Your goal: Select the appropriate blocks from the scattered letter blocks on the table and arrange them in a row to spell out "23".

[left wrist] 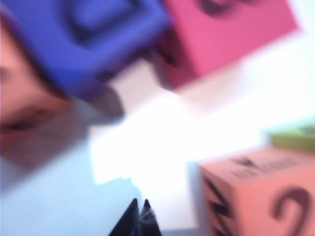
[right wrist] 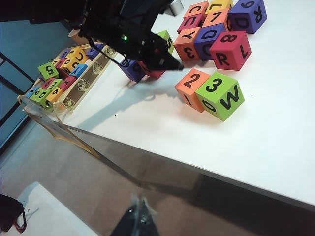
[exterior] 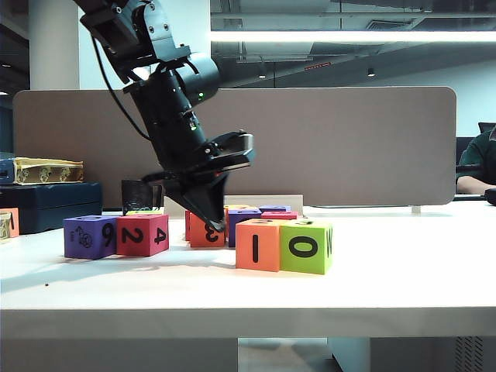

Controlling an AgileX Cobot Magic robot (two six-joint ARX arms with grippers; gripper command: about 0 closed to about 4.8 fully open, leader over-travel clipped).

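Note:
An orange letter block (exterior: 257, 244) and a green letter block (exterior: 306, 246) stand touching in a row on the white table (exterior: 232, 294). From the right wrist view their tops read 2 on the orange block (right wrist: 193, 88) and 3 on the green block (right wrist: 219, 95). My left gripper (exterior: 215, 221) points down just left of and behind the orange block, shut and empty. In the blurred left wrist view its tips (left wrist: 140, 204) are together above the table, with the orange block (left wrist: 266, 196) beside them. My right gripper (right wrist: 140, 209) is shut, off the table's front edge and holding nothing.
A purple block (exterior: 89, 236) and a red block (exterior: 142, 234) sit at the left. A cluster of blocks (right wrist: 216, 34) lies behind the pair. A tray of more blocks (right wrist: 64, 73) lies on the table's left side. A brown partition (exterior: 349, 147) backs the table.

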